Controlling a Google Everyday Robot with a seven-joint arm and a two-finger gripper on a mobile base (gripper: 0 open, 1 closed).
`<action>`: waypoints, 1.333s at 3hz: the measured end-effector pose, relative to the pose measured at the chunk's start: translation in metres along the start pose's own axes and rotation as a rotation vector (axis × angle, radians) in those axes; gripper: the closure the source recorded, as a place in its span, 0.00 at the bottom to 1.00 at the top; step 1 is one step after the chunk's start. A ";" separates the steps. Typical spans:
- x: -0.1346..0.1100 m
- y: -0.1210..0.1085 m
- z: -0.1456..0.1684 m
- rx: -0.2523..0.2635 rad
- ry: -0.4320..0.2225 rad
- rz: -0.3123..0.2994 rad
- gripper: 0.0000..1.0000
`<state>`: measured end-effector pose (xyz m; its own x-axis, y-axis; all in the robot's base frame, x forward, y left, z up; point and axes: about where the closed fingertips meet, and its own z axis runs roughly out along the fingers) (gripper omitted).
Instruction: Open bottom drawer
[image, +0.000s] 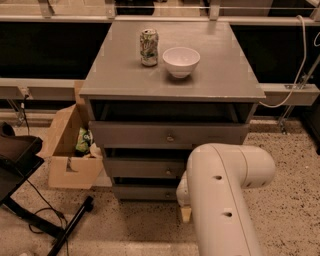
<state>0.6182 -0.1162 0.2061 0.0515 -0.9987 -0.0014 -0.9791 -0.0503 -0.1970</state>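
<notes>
bottom drawer (142, 193) is flanked at 4 o'clock by the gripper (186, 214), whose grip state cannot be told.

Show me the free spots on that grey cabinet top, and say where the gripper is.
The grey wooden cabinet top is bare along its front edge, down its left side, and right of the white bowl. The green-white drink can and bowl crowd the back centre. The gripper hangs low before the grey bottom drawer.
</notes>
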 end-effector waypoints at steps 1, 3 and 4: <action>0.005 -0.009 0.001 0.042 0.015 -0.001 0.00; 0.009 -0.012 0.028 0.078 0.027 0.084 0.00; 0.008 -0.021 0.032 0.108 0.021 0.106 0.00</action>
<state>0.6452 -0.1232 0.1791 -0.0567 -0.9984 -0.0074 -0.9518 0.0563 -0.3016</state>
